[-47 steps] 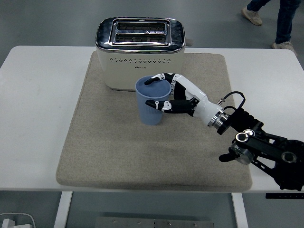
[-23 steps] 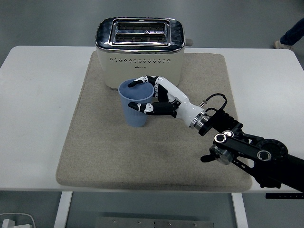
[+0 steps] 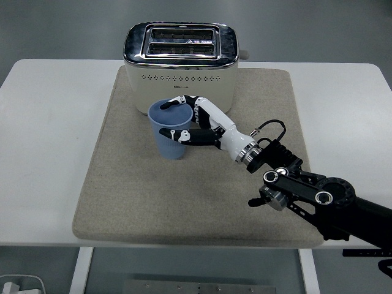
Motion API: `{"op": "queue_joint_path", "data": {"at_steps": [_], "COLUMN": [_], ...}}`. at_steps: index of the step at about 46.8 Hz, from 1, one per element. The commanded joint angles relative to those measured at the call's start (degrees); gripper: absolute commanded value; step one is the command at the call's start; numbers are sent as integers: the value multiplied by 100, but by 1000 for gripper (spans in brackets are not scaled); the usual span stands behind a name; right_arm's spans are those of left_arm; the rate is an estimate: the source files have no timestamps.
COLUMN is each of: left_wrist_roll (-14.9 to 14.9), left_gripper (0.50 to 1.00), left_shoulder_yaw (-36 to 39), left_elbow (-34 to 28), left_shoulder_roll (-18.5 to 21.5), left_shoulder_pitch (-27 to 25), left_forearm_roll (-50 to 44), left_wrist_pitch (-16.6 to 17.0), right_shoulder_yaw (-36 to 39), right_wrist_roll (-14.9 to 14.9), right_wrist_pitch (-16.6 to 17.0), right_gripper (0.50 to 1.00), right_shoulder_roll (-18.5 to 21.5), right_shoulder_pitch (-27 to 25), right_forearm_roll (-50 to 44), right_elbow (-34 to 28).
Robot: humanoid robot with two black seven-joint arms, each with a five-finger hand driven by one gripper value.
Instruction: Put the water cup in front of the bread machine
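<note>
While the right hand point(image 3: 195, 125) reached in over the table from the right edge, its fingers were found wrapped around the blue water cup point(image 3: 169, 133), thumb low across the front wall and the other fingers curled over the rim on the far side. That grip from the side appeared chosen to keep the cup upright and its mouth level. The cup stood, or was held just above, the beige mat point(image 3: 122, 196), directly before the front face of the bread machine point(image 3: 180, 64) and close to it; whether its base touched the mat could not be determined from this view. The machine sat at the mat's rear, slots upward, so the ground in front of it was the target area. The white table point(image 3: 43, 122) carried the mat. No left arm was in view.

Judgement: the cup appeared to be at or very near its required position. Remaining work seemed limited to confirming it was seated and letting go without tipping it, since the fingers over the rim could drag it on withdrawal.
</note>
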Motion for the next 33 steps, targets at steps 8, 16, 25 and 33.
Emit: {"op": "queue_joint_path", "data": {"at_steps": [8,16,25,33], "left_wrist_roll": [-1,-1,-1,-1], "left_gripper": [1000,1000,1000,1000], "left_shoulder_yaw": [2,-6,-6,2], "left_elbow": [0,0,0,0], "left_shoulder_roll": [0,0,0,0], "left_shoulder_pitch": [-1,-1,-1,-1], "left_forearm_roll": [2,-6,-6,2], "left_wrist_pitch": [0,0,0,0], "right_shoulder_yaw": [18,35,35,18], "right_wrist_roll": [20,64,64,73], "right_wrist_pitch": [-303,-558,-628,-716], "right_gripper": [633,633,633,633], "right_shoulder_roll": [121,235,358,437], "right_shoulder_pitch": [-78,-149,-219,-219], "right_forearm_roll": [-1,8,-1,-1], "right_elbow": [0,26,17,-18]}}
